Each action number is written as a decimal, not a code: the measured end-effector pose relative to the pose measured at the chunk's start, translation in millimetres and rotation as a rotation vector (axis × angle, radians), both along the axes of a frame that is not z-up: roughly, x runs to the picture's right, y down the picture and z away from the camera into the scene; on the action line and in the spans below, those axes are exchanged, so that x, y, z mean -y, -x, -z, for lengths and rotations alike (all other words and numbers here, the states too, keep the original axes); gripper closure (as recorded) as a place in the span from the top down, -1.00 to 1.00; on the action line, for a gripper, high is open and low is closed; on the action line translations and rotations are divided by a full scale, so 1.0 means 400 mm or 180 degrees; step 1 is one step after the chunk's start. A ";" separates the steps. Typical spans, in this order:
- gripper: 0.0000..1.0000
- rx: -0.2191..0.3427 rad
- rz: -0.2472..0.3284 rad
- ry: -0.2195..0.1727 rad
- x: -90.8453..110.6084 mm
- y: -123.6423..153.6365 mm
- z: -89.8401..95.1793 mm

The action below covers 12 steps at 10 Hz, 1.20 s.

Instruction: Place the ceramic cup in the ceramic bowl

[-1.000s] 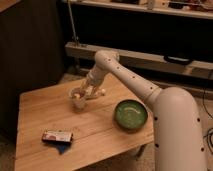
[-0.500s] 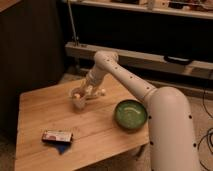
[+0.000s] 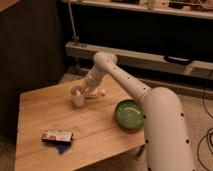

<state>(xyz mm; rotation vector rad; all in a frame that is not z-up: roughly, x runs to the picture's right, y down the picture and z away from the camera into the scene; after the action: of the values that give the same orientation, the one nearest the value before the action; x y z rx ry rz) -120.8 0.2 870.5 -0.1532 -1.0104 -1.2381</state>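
- Claw (image 3: 86, 92) sits at the cup (image 3: 77, 97), on the bench (image 3: 95, 135), far side; gripping or not, I can't tell
- Grasp step, I'd say; next needs a lift, then across to the bowl (image 3: 129, 115)

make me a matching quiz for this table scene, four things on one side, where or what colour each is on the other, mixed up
1 ceramic cup
2 ceramic bowl
3 red-and-white packet
4 gripper

a green inside
b near the front edge of the table
c right at the cup
d off-white, toward the back of the table

Pairs: 1-d, 2-a, 3-b, 4-c
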 end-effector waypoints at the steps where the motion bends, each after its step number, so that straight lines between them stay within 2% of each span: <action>1: -0.99 0.0085 -0.0061 -0.0003 0.026 0.009 0.036; 2: -1.00 0.0192 -0.0163 -0.0015 0.065 0.004 0.098; 3: -1.00 0.0220 -0.0261 -0.0020 0.091 -0.014 0.151; 5: -1.00 0.0134 -0.0475 -0.0012 0.109 -0.095 0.258; 7: -1.00 -0.0056 -0.0658 0.0041 0.080 -0.187 0.323; 8: -1.00 -0.0197 -0.0789 0.0082 0.047 -0.241 0.351; 12: -1.00 -0.0821 -0.1437 0.0152 -0.071 -0.473 0.435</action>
<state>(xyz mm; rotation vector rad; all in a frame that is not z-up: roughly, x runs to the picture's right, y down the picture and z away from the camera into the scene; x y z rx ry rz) 68.3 28.5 696.3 -0.1105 -0.7942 -0.7609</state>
